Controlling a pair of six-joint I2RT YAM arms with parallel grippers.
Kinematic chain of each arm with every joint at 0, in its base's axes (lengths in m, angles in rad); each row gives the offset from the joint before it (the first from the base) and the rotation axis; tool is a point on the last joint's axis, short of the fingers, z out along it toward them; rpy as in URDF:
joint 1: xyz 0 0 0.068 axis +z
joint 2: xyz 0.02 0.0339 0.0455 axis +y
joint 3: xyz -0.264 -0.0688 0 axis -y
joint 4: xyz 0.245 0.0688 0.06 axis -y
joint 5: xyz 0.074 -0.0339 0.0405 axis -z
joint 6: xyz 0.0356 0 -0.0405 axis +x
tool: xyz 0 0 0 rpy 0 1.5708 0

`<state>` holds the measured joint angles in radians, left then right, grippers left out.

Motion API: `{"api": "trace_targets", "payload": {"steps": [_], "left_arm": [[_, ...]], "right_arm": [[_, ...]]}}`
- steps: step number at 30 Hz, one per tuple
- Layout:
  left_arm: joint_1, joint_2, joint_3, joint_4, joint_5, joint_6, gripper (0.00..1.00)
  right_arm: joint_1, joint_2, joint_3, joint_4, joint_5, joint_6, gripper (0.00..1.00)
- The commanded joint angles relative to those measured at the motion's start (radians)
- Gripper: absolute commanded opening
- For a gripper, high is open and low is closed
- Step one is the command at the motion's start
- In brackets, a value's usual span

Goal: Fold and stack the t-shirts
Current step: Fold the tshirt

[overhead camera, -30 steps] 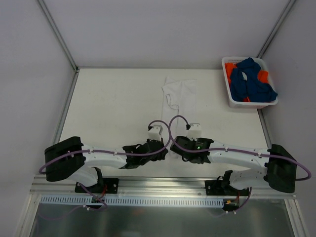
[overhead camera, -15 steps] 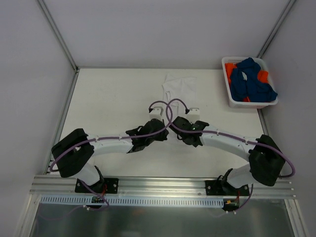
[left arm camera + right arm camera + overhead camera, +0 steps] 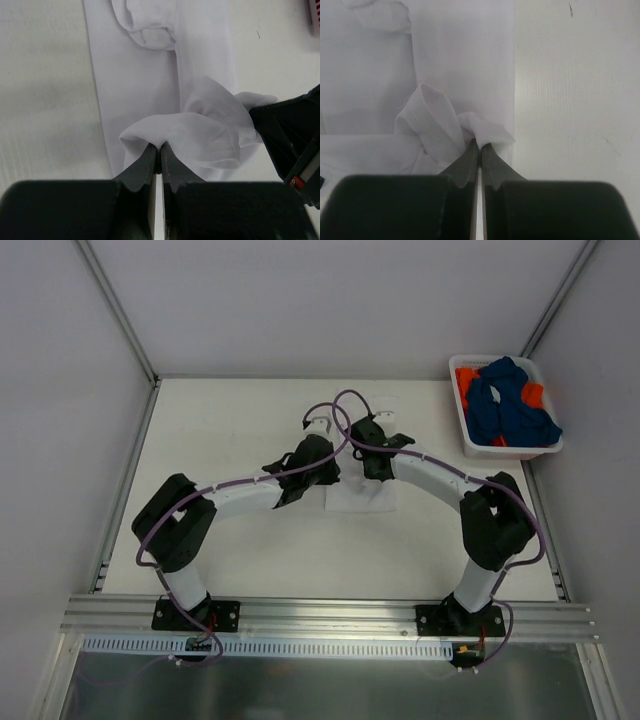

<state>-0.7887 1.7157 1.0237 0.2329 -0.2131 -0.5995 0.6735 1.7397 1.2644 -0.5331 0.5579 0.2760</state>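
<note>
Two grippers pinch bunched edges of the white t-shirt (image 3: 135, 85) mid-table — left gripper (image 3: 160, 147) and right gripper (image 3: 480, 145), side by side. Bare table (image 3: 220, 430) flanks it — basket (image 3: 512, 453) far right.

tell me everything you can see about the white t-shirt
The white t-shirt is thin, soft cloth, nearly the colour of the table it lies on, near the middle. It forms a long narrow strip with a rounded fold, perhaps a sleeve, at its far end. Most lies flat; one end is raised in bunched folds, pinched at one corner by the left gripper and at the other by the right gripper, both shut on it.
</note>
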Motion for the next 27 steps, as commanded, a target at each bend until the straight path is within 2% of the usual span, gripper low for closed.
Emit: {"api": "trace_targets", "payload": {"steps": [1,5,13,14,15,16,17,18,19,23,27], "left_arm": [[0.048,0.051,0.096,-0.026,0.073,0.056,0.00],[0.078,0.140,0.197,-0.056,0.107,0.079,0.00],[0.129,0.277,0.306,-0.076,0.182,0.099,0.00],[0.135,0.288,0.318,-0.078,0.195,0.102,0.06],[0.137,0.303,0.326,-0.084,0.195,0.104,0.24],[0.137,0.309,0.335,-0.084,0.189,0.113,0.81],[0.137,0.314,0.341,-0.084,0.179,0.121,0.99],[0.137,0.318,0.349,-0.084,0.170,0.132,0.99],[0.137,0.317,0.357,-0.083,0.158,0.154,0.99],[0.137,0.300,0.438,-0.092,0.118,0.214,0.99],[0.137,0.240,0.470,-0.107,0.086,0.239,0.99]], "right_arm": [[-0.044,0.063,0.113,0.022,-0.047,-0.109,0.00],[-0.083,0.139,0.194,0.022,-0.078,-0.149,0.01],[-0.132,0.234,0.280,0.018,-0.096,-0.185,0.00],[-0.135,0.251,0.294,0.018,-0.092,-0.193,0.04],[-0.141,0.259,0.300,0.016,-0.084,-0.195,0.14],[-0.147,0.271,0.305,0.016,-0.081,-0.199,0.49],[-0.150,0.279,0.312,0.015,-0.078,-0.201,0.69],[-0.158,0.284,0.328,0.018,-0.070,-0.213,0.86],[-0.160,0.291,0.340,0.018,-0.059,-0.219,0.99],[-0.176,0.304,0.414,0.030,-0.001,-0.267,0.99],[-0.181,0.238,0.444,0.062,0.034,-0.339,0.99]]}}
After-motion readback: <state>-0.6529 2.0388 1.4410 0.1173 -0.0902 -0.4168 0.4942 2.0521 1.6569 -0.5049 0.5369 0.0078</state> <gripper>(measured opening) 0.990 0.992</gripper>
